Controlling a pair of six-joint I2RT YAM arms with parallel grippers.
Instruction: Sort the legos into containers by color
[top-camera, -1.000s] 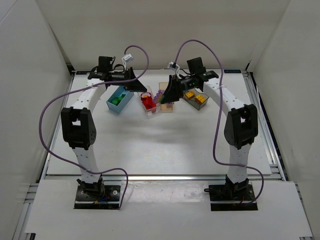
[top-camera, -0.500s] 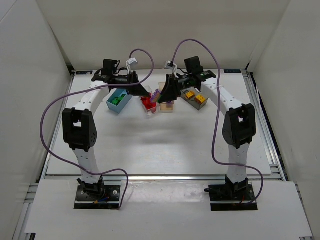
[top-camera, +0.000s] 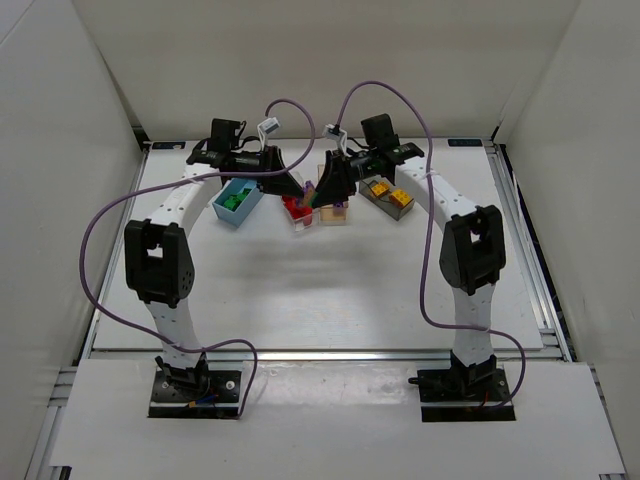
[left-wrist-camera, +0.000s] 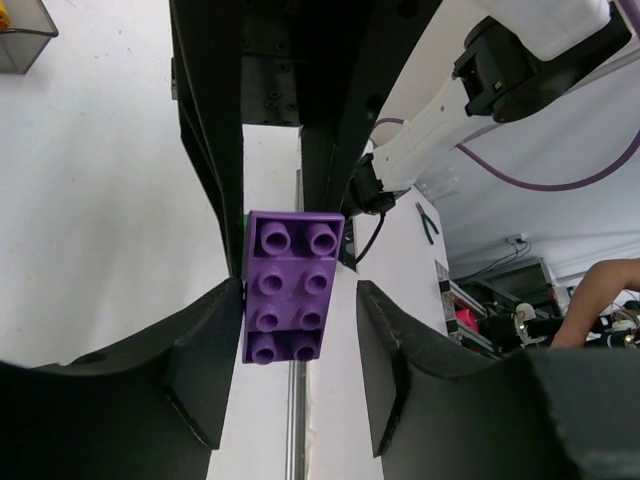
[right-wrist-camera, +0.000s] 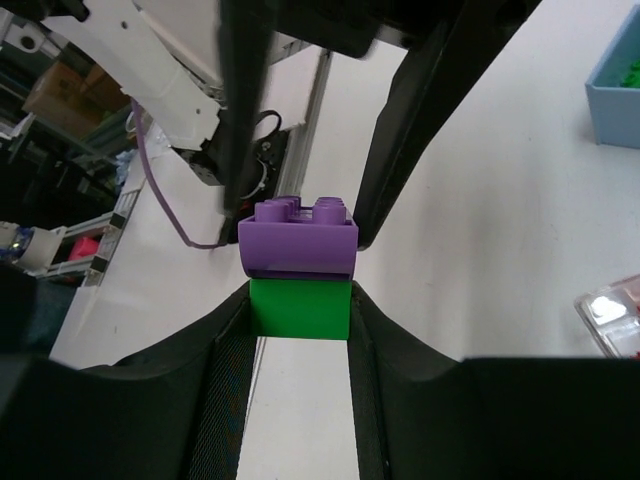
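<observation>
A purple brick (right-wrist-camera: 298, 238) sits stuck on top of a green brick (right-wrist-camera: 300, 308), and the pair is held up in the air over the middle of the row of bins at the far side of the table (top-camera: 300, 290). The right gripper (right-wrist-camera: 300, 295) has its jaws clamped on the green brick, one finger pressed flat to each side. The left gripper (left-wrist-camera: 297, 300) comes in from the opposite side, tip to tip with the right one. Its jaws stand apart around the purple brick: one finger lies against the brick's edge, while the other is clear of it with a strip of light between, so it is not gripping. From the left wrist view the purple brick shows its eight studs, with only a sliver of green behind it.

Below them the four bins stand close together. Farthest left is the blue bin (top-camera: 238, 201), with green pieces (top-camera: 233, 201) in it. Next comes the clear bin (top-camera: 298, 212) holding red pieces (top-camera: 294, 206), then the peach bin (top-camera: 334, 210). Its contents are mostly hidden by the grippers. At the right end is the grey bin (top-camera: 388, 196) with yellow pieces (top-camera: 381, 188) inside. Purple cables (top-camera: 100, 225) loop off both arms.
</observation>
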